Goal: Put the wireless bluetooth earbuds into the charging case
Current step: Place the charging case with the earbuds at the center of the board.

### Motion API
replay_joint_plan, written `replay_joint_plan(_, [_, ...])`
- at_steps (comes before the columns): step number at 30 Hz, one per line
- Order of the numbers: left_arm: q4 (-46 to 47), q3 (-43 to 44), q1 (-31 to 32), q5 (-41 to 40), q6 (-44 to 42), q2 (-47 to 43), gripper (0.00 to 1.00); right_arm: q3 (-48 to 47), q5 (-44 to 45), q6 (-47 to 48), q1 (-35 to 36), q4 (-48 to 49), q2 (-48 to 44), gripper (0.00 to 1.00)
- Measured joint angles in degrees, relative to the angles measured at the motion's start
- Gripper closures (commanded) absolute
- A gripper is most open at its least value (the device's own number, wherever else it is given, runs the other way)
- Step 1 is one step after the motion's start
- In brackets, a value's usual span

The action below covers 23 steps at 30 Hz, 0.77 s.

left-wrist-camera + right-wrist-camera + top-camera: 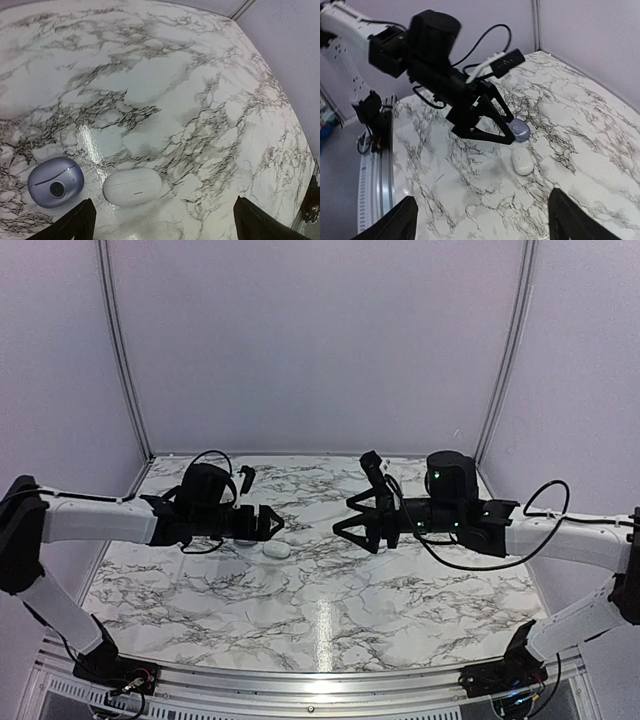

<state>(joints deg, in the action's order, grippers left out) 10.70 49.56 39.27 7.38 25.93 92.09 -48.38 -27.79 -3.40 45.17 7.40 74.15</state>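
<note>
A white counter (200, 75) veined with grey marble carries two pebble-shaped cases lying just beside each other: a lavender, slightly shiny case (55, 182) and a plain white case (132, 186), whose lid looks closed. A small dark round spot (58, 189) shows on the lavender case; it may be a wireless earbud, but that cannot be told. No loose bud shows on the counter.

The left claw (164, 210) hangs just above the two cases, fingers spread wide and holding nothing. The right claw (482, 200) hovers well apart, facing them, also spread and empty.

The work appears to be between grasps. The next move likely calls for steadying one case with one claw while the other makes a very fine pinch on a tiny bud.
</note>
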Motion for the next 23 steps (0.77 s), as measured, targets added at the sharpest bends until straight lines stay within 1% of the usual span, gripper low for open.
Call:
replay_joint_plan(5, [-5.62,1.25,1.97,-5.11,-3.63,-13.40,0.01,0.44,0.02,-2.84,-3.13,1.51,0.92,0.06])
replay_joint_plan(8, [-8.94,1.25,1.25,-9.07,-5.22,-20.15,0.01,0.44,1.36,-4.17,-4.44,1.77,1.25,0.02])
replay_joint_plan(12, [-12.59,0.74,-0.61,-14.12,-6.03,-27.45,0.01,0.76,3.67,-5.22,-5.86,2.21,1.29,0.02])
replay_joint_plan(16, [-13.66,-1.95,-3.61,-16.96,-5.05,-31.01,0.01,2.62,3.72,-7.02,-8.81,4.44,2.10,0.01])
replay_joint_plan(20, [-15.10,-6.36,-6.40,-18.67,-2.86,-30.77,0.01,6.45,3.52,-9.03,-12.44,7.19,3.67,0.01])
replay_joint_plan(23, [-16.11,-8.59,-7.06,-19.54,-1.38,-30.47,0.01,9.44,2.93,-10.64,-14.64,9.22,5.03,0.01])
